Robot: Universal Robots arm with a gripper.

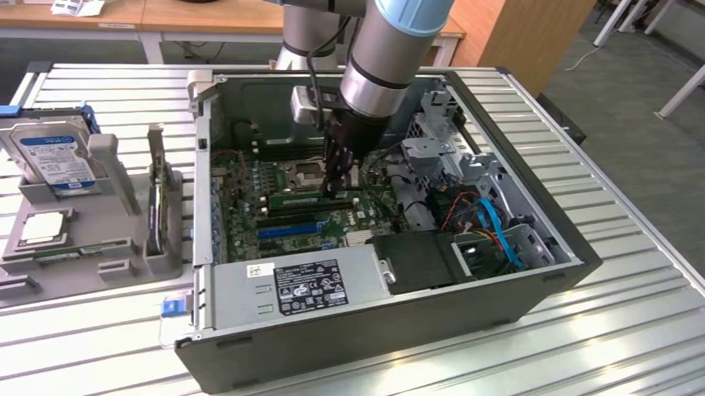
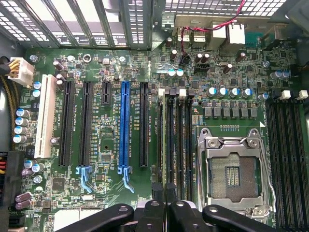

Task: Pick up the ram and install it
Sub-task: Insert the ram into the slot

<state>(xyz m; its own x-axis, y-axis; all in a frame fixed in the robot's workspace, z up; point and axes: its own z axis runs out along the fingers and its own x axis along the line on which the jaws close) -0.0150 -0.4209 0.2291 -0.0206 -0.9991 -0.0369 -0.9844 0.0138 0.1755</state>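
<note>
My gripper (image 1: pixel 333 188) reaches down into the open computer case (image 1: pixel 529 280), onto the memory slots beside the empty processor socket (image 2: pixel 231 176). A long green stick, the ram (image 1: pixel 312 198), stands on edge along those slots right under the fingertips. In the wrist view the ram (image 2: pixel 165 145) runs as a thin edge-on strip from between my black fingertips (image 2: pixel 157 189) along one black slot. The gripper (image 2: pixel 164 193) is shut on its top edge. Whether the ram sits fully in the slot I cannot tell.
A blue expansion slot (image 2: pixel 124 125) and black ones lie beside the memory slots. The power supply (image 1: pixel 309 285) and drive cage (image 1: pixel 441 157) crowd the case. On the exterior view's left a grey fixture (image 1: pixel 121 272) holds a hard drive (image 1: pixel 49 157) and a square processor (image 1: pixel 44 228).
</note>
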